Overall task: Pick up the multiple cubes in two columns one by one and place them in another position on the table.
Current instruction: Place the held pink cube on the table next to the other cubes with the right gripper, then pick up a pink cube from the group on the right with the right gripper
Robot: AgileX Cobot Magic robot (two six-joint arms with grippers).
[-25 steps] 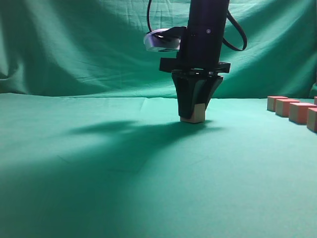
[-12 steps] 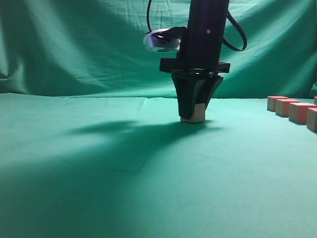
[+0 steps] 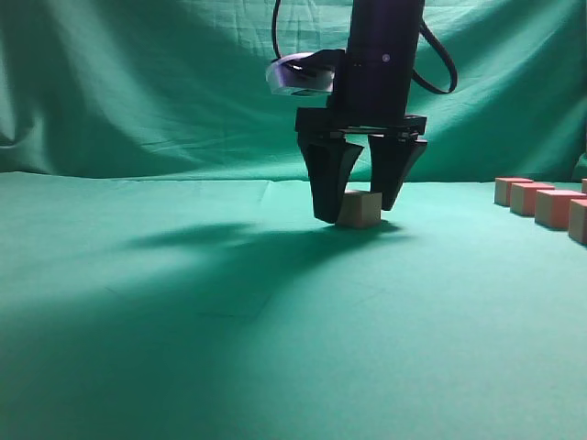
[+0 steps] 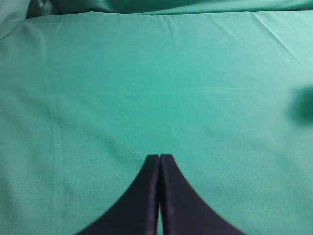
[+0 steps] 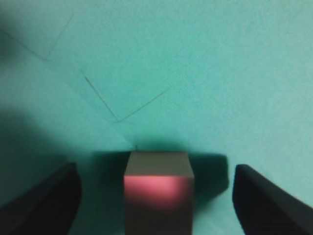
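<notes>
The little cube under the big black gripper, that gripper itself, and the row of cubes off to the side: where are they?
cube (image 3: 359, 208), exterior view, front face.
right gripper (image 3: 359, 209), exterior view, midway between fingertips.
row of cubes (image 3: 554, 207), exterior view, one cube's front face.

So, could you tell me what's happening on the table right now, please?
The right gripper has its jaws spread open around a single cube resting on the green tablecloth, no longer gripping it as it did a moment ago. More cubes wait in a row at the right edge. The left gripper is shut and empty over bare cloth.
</notes>
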